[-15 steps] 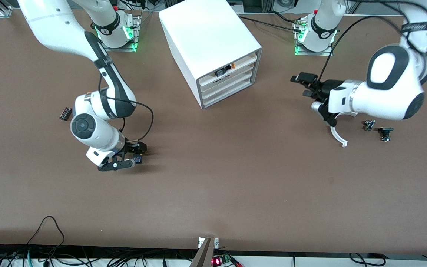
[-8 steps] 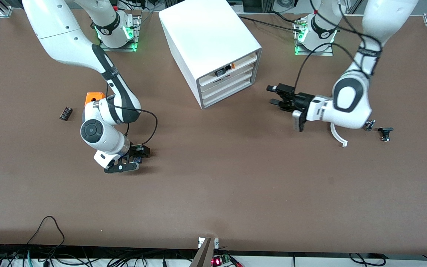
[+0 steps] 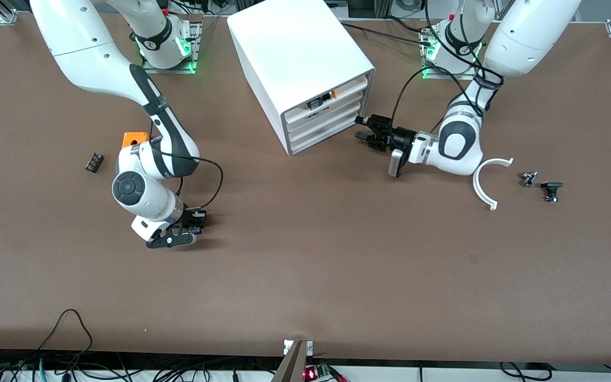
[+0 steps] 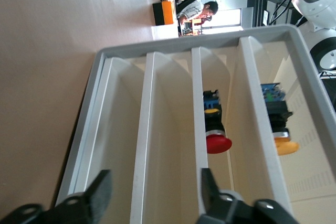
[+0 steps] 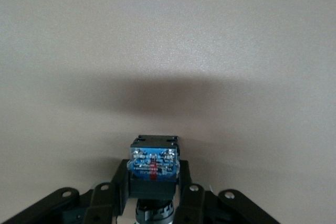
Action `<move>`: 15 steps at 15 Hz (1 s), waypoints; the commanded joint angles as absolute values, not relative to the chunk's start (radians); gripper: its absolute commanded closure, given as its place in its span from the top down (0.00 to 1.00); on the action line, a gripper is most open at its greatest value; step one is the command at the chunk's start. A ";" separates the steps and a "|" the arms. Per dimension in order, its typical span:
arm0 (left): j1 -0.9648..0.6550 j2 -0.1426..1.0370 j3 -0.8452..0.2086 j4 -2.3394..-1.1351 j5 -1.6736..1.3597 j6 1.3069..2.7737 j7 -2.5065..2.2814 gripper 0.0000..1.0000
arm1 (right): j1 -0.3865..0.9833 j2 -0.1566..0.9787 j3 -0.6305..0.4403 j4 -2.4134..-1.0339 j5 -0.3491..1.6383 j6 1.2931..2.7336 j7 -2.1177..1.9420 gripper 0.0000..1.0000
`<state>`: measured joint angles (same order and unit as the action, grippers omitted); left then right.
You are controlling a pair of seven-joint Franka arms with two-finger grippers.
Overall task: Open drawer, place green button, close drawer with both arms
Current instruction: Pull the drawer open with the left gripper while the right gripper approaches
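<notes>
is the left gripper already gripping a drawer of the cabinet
No: in the left wrist view the left gripper is open, its fingers spread in front of the cabinet without touching any drawer.

No readable text

No word, label, brand or number can be made out on the cabinet (image 3: 305,69), the arms, the table (image 3: 337,265) or the small parts; the blue part (image 5: 155,161) in the right wrist view carries marks too small to read.

Drawer (image 3: 324,123) shut, 2nd of 4; button (image 5: 154,163), probably blue-backed, clamped in right end effector (image 3: 191,229).
</notes>
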<state>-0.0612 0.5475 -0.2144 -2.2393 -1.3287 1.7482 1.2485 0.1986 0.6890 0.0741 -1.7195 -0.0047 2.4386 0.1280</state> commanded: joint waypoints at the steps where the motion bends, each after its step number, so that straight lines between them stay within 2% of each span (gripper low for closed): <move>1: -0.060 0.560 -0.233 -2.266 -1.361 1.756 1.298 0.68 | 0.196 0.683 0.075 -1.697 0.009 2.436 0.127 0.00; 3: -0.066 0.575 -0.241 -2.266 -1.362 1.758 1.299 0.67 | 0.202 0.677 0.075 -1.662 0.009 2.384 0.150 0.00; 8: -0.086 0.592 -0.241 -2.275 -1.384 1.758 1.305 0.64 | 0.202 0.675 0.075 -1.450 0.012 2.087 0.196 0.00; 10: -0.101 0.592 -0.241 -2.287 -1.387 1.758 1.305 0.50 | 0.209 0.675 0.075 -1.373 0.014 1.969 0.234 0.00; 15: -0.147 0.601 -0.245 -2.299 -1.428 1.805 1.305 0.43 | 0.251 0.676 0.077 -1.226 0.015 1.792 0.386 0.00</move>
<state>-0.1319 0.5994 -0.2413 -2.2841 -1.3881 1.7764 1.2726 0.2187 0.6657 0.0784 -1.3033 0.0014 1.8687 0.3010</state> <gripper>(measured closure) 0.559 0.599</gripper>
